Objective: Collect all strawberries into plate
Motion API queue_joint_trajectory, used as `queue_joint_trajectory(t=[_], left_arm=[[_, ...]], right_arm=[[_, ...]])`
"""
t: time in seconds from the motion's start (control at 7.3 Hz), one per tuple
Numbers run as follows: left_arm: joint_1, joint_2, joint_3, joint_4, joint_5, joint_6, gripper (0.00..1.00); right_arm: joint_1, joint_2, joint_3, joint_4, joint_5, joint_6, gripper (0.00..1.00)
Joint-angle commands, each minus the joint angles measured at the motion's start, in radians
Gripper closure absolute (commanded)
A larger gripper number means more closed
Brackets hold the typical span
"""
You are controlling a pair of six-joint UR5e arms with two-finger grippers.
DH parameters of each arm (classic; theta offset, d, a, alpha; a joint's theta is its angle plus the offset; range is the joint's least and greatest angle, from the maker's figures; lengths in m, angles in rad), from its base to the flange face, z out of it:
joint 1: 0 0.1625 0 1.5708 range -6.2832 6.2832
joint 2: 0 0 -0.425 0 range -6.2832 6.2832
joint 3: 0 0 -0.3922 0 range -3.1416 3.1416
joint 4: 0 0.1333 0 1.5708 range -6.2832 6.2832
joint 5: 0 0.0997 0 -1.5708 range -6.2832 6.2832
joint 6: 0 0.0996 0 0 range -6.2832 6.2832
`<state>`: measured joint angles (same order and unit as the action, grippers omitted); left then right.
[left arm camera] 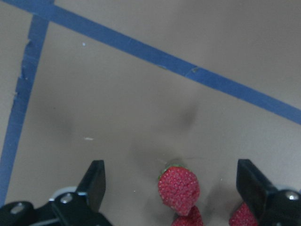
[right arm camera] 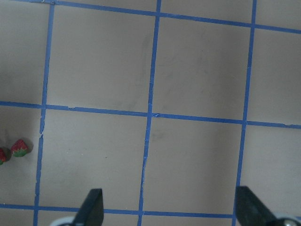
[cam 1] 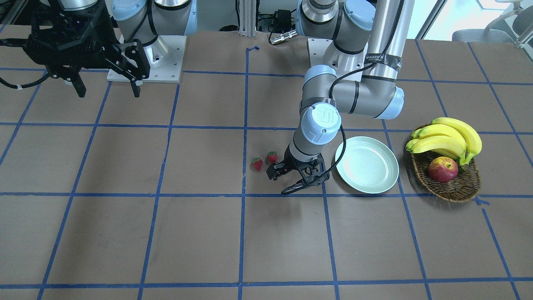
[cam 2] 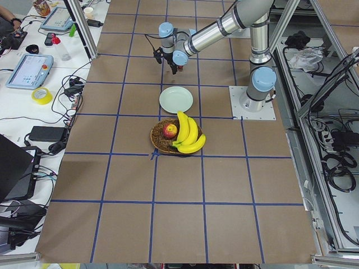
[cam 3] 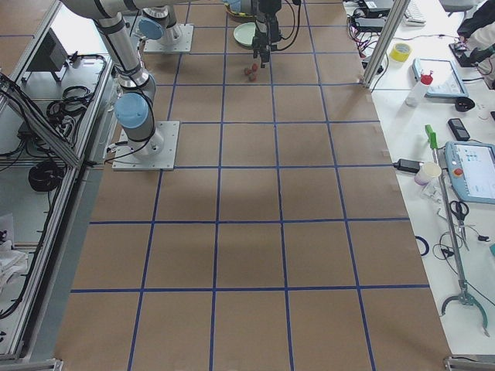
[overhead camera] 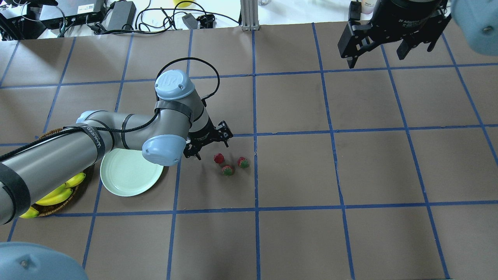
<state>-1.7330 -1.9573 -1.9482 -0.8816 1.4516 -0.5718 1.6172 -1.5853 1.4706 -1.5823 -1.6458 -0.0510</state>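
My left fingers (left arm camera: 94, 181) stand wide apart in the left wrist view and grip nothing. One of the strawberries (left arm camera: 178, 186) lies on the brown counter (left arm camera: 117, 103) in the gap between them, low in the picture with its green cap uppermost. Two more berries peek in at the bottom edge. A blue tape line (left arm camera: 141, 48) crosses the counter above.

In the right wrist view my right fingers (right arm camera: 92, 207) are spread just as wide and are empty, high over the counter. Two strawberries (right arm camera: 19, 147) show small at the left edge.

From overhead, my left fingers (overhead camera: 225, 138) hang just beside the three strawberries (overhead camera: 219, 158) (overhead camera: 228, 170) (overhead camera: 243, 162). The berries sit close together on the counter, apart from the mint-green plate (overhead camera: 130, 173), which lies on the far side of my left arm from them. My right fingers (overhead camera: 349, 54) are well apart from all of it, at the far corner.

Facing me, only two strawberries (cam 1: 257, 163) (cam 1: 272, 156) show, just beside my left fingers (cam 1: 296, 187). The plate (cam 1: 366, 166) is on their other side. Next to the plate is a wicker basket (cam 1: 452, 189) with bananas (cam 1: 449, 137) and an apple (cam 1: 442, 169).

From the left end, the plate (cam 2: 176, 100) lies between the basket (cam 2: 162, 147) and my left arm's tip. From the right end, the berries (cam 3: 251, 71) are red specks, too small to count.
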Motion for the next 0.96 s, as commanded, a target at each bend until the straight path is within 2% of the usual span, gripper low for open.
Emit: queue_joint_trajectory(t=[0.0, 0.14, 0.41, 0.55, 0.69, 0.82], left_arm=[[0.0, -0.008, 0.0, 0.003, -0.008, -0.002, 0.37], [0.0, -0.009, 0.0, 0.001, -0.014, -0.002, 0.54], [0.0, -0.012, -0.002, -0.003, -0.031, 0.001, 0.63], [0.0, -0.012, -0.002, 0.0, -0.031, 0.001, 0.93], [0.001, -0.009, 0.0, -0.003, -0.028, 0.01, 1.0], [0.001, -0.008, 0.005, 0.0, -0.027, 0.021, 1.0]], right_arm=[[-0.002, 0.007, -0.013, 0.025, 0.003, 0.101, 0.0], [-0.002, 0.005, -0.036, 0.01, 0.05, 0.132, 0.0], [0.001, 0.007, -0.068, 0.013, 0.092, 0.125, 0.0], [-0.002, 0.011, -0.07, 0.016, 0.09, 0.123, 0.0], [-0.002, 0.013, -0.085, 0.007, 0.11, 0.117, 0.0], [-0.005, 0.013, -0.087, -0.011, 0.11, 0.123, 0.0]])
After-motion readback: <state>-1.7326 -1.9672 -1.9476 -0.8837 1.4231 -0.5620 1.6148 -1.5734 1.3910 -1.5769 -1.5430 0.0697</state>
